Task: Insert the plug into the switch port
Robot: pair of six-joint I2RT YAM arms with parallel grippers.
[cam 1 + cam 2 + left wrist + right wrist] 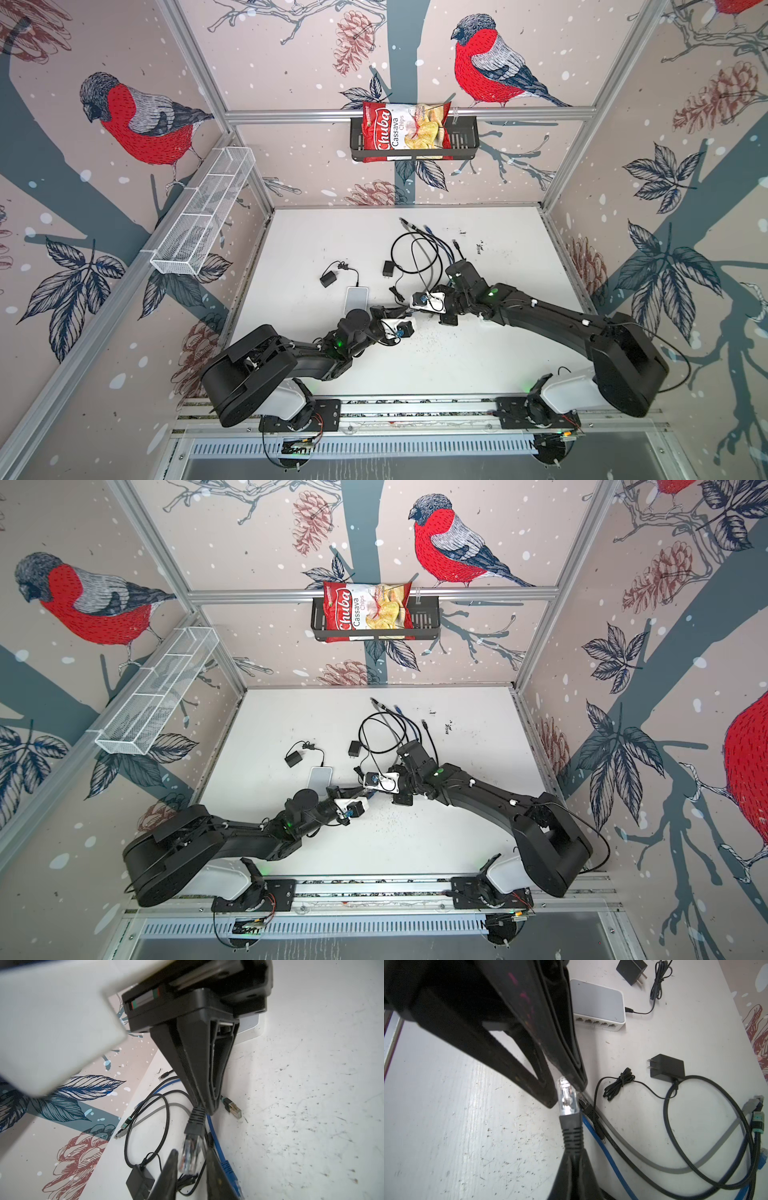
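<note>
- Far left on the white table (457,365), a black power adapter (327,279) lies flat. Its thin lead runs to the switch, but the adapter is in no outlet, so the unit is not powered.
- Just right of it sits the switch (598,999), a small white box lying flat. Its row of ports (593,1022) is on one side face, and all of them look empty. It lies close beside the left arm's wrist, so that arm probably has the shorter reach to it.
- The left gripper (191,1149) reaches toward the centre. Its jaws stand narrow, with one finger on each side of the plug but not yet gripping it.
- The plug (568,1101) is a clear network connector, held up off the table between the two grippers. It is apart from the switch and not in any port.
- The right gripper (204,1108) is clamped tight on the black boot (572,1134) just behind the plug. This leaves the clear tip bare for the other arm to take. It looks like a hand-over, or a steadying grip taken before insertion.
- Further right and behind lie a second adapter (388,268) and loose cables (428,249) in black, blue and grey. They trail across the table and could drag on the held lead.
</note>
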